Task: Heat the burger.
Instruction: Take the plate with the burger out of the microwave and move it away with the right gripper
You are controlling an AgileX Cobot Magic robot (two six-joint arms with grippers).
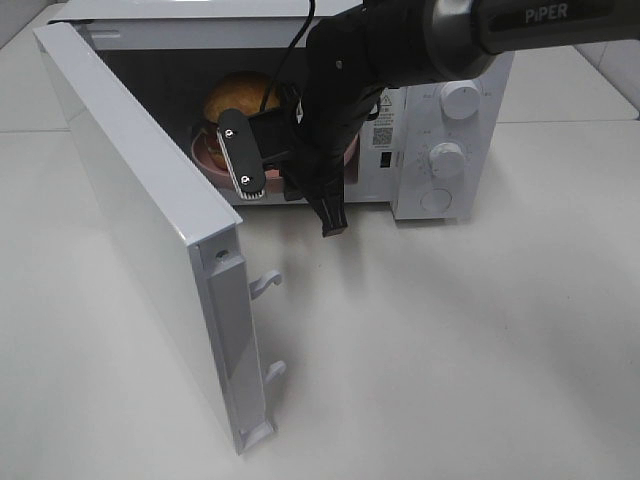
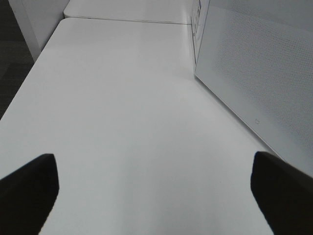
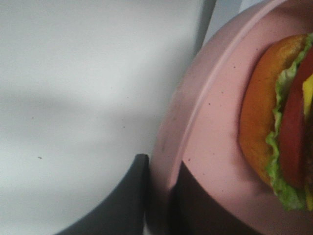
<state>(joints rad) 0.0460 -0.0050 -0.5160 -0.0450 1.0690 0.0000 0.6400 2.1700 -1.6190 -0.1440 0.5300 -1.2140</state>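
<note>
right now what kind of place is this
Probably a lab tabletop staged as a kitchen: a white microwave with its door open, a burger on a pink plate inside, on a bare white table.

Right arm (image 1: 340, 90) hides most of burger (image 1: 240, 95).

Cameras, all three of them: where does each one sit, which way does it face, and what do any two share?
Exterior high: mounted above, looking down at the open microwave and white table; the right arm reaches into the doorway.
Left wrist: low over the table, facing along it beside the microwave's side; its open hand frames the view.
Right wrist: close behind the right hand, shut on the pink plate rim, facing the burger.
Shared: exterior and right wrist both show the burger and plate.
</note>
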